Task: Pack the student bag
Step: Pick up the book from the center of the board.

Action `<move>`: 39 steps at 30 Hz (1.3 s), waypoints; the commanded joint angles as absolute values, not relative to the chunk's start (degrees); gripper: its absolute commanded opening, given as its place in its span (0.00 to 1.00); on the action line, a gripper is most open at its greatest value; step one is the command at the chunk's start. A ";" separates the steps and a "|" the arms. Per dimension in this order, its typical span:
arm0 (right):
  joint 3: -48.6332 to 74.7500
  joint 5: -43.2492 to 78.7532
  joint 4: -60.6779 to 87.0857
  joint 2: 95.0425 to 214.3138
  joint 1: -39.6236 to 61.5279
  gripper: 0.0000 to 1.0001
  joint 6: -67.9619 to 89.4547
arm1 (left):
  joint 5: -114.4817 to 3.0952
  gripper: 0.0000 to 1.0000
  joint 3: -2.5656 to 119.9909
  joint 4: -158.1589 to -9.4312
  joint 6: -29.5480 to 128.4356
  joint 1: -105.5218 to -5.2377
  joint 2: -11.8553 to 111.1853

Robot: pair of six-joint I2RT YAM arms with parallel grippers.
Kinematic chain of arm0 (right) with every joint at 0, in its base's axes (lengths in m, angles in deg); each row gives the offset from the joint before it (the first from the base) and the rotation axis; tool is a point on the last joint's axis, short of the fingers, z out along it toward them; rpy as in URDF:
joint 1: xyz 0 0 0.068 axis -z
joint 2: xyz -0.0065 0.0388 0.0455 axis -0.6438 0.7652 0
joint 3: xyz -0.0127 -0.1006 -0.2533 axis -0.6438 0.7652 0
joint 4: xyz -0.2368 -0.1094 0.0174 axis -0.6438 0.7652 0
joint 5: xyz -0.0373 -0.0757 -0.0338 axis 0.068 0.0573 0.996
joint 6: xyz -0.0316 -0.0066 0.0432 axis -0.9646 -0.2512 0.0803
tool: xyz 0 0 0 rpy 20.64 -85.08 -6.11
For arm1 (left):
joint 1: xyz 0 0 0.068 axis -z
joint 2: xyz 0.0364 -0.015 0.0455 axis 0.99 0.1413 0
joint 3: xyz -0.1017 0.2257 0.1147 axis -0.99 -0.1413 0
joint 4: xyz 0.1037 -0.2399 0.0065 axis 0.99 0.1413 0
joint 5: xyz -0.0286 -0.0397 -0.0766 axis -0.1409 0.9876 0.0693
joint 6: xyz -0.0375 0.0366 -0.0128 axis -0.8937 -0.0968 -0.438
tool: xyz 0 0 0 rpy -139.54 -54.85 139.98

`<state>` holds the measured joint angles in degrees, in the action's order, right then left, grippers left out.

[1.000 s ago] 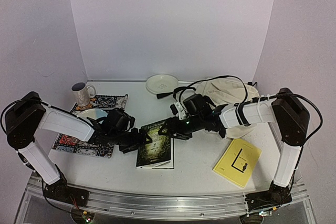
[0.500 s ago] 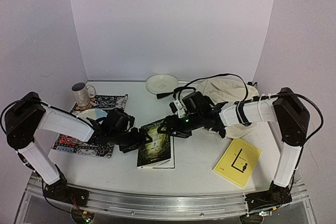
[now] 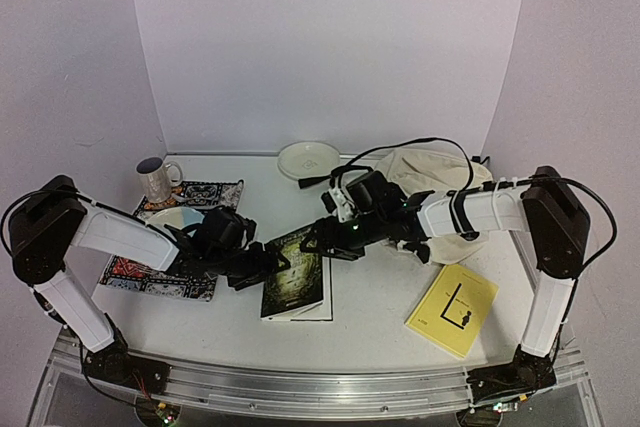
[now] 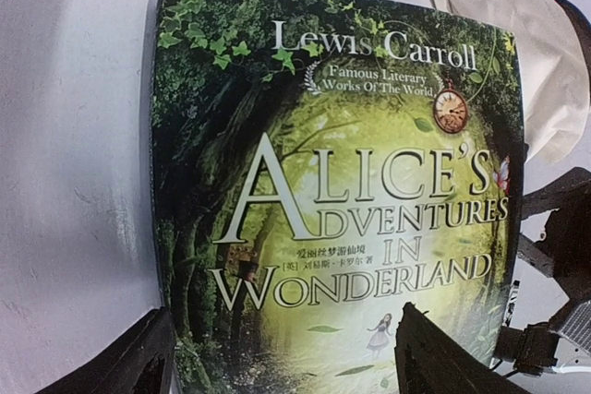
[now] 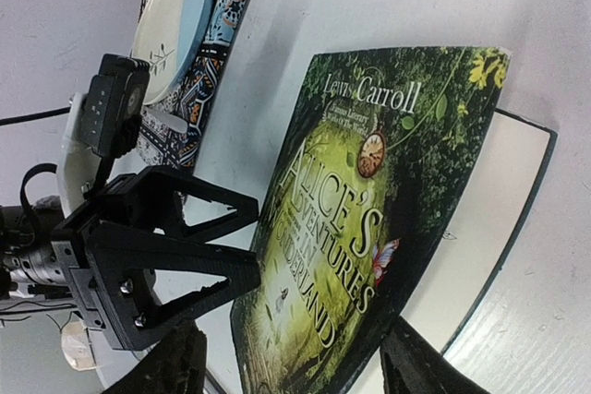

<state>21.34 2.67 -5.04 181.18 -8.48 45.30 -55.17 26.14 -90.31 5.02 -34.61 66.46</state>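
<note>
The book "Alice's Adventures in Wonderland" (image 3: pixel 297 275) lies in the middle of the table, green cover up. In the right wrist view its cover (image 5: pixel 369 200) is lifted off the white pages (image 5: pixel 494 219). My left gripper (image 3: pixel 262 265) sits at the book's left edge, open, its fingers (image 4: pixel 443 357) spread over the cover's lower part (image 4: pixel 342 191). My right gripper (image 3: pixel 322 244) is at the book's far right corner, open, with the raised cover's end between its spread fingers (image 5: pixel 429 357). The cream student bag (image 3: pixel 440 175) lies behind the right arm; its fabric (image 4: pixel 517 34) shows past the book.
A yellow book (image 3: pixel 452 309) lies at the front right. A patterned placemat (image 3: pixel 150 275) with a pale plate (image 3: pixel 170 219) and a mug (image 3: pixel 155 179) sit on the left. A white dish (image 3: pixel 308 159) and the bag's black strap (image 3: pixel 320 179) are at the back.
My right gripper has crept slightly left and farther back along the book's top edge. The left arm and the book have hardly moved.
</note>
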 commanded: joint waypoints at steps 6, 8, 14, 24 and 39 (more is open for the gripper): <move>20.41 -1.11 -11.04 184.34 -8.69 0.50 48.13 | -54.74 0.83 23.67 -97.50 2.38 -34.46 61.78; 20.56 -1.85 -12.01 185.11 -8.50 0.46 48.86 | -54.48 0.83 22.95 -98.79 1.78 -34.44 61.53; 21.93 -3.85 -15.91 186.76 -8.00 0.29 50.98 | -54.11 0.83 21.01 -102.20 0.36 -34.42 61.41; 29.75 -7.79 -28.97 181.96 -4.94 0.00 57.10 | -61.19 0.85 16.50 -102.87 1.34 -35.04 52.21; 36.61 -6.13 -57.90 172.86 -2.24 0.00 72.46 | -65.75 0.99 10.90 -106.95 -7.02 -35.39 46.20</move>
<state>36.81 -6.45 -41.65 178.04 -2.47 67.76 -64.64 12.61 -102.03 -2.94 -35.07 47.05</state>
